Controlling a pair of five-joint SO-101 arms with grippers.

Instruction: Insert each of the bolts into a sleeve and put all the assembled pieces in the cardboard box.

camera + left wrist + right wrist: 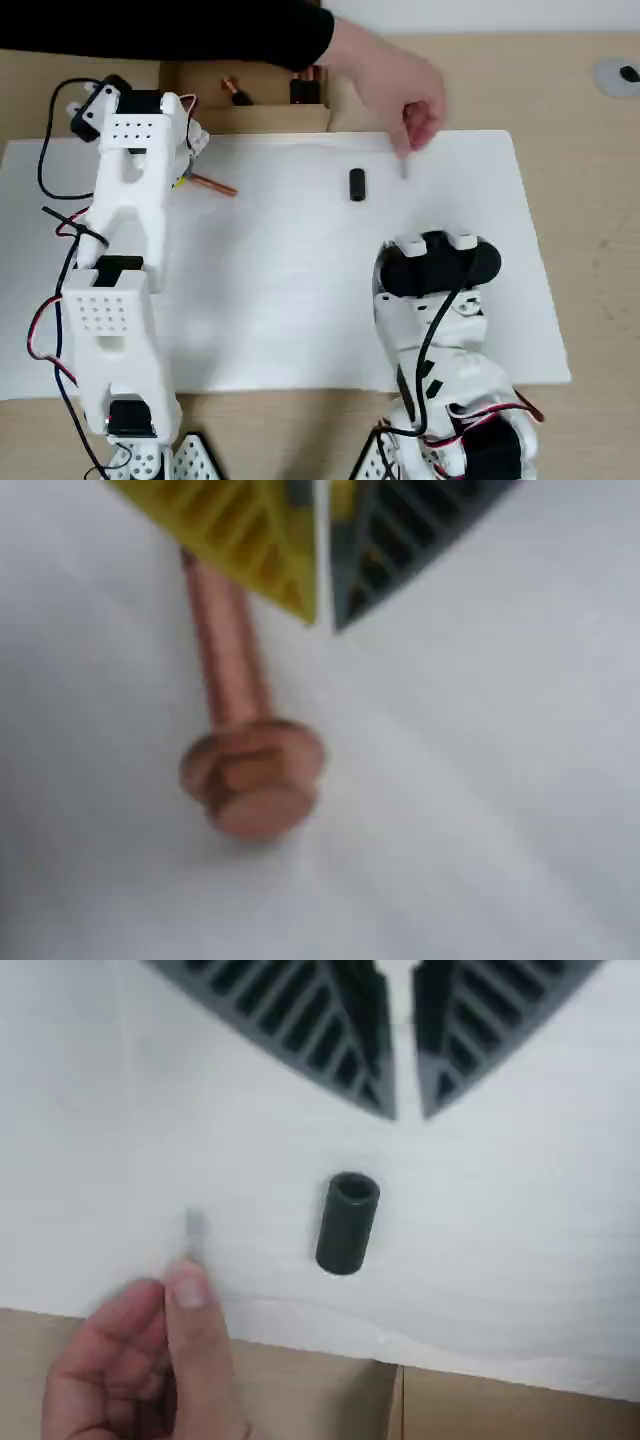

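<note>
One loose bolt [213, 186], one loose sleeve [357, 184]

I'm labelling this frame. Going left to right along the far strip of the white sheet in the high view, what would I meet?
First the copper bolt → black sleeve → person's hand.

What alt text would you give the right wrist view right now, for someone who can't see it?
A black sleeve lies on its side on the white sheet, just beyond the closed right gripper. A person's hand has one fingertip at the sheet's edge, apart from the sleeve.
</note>
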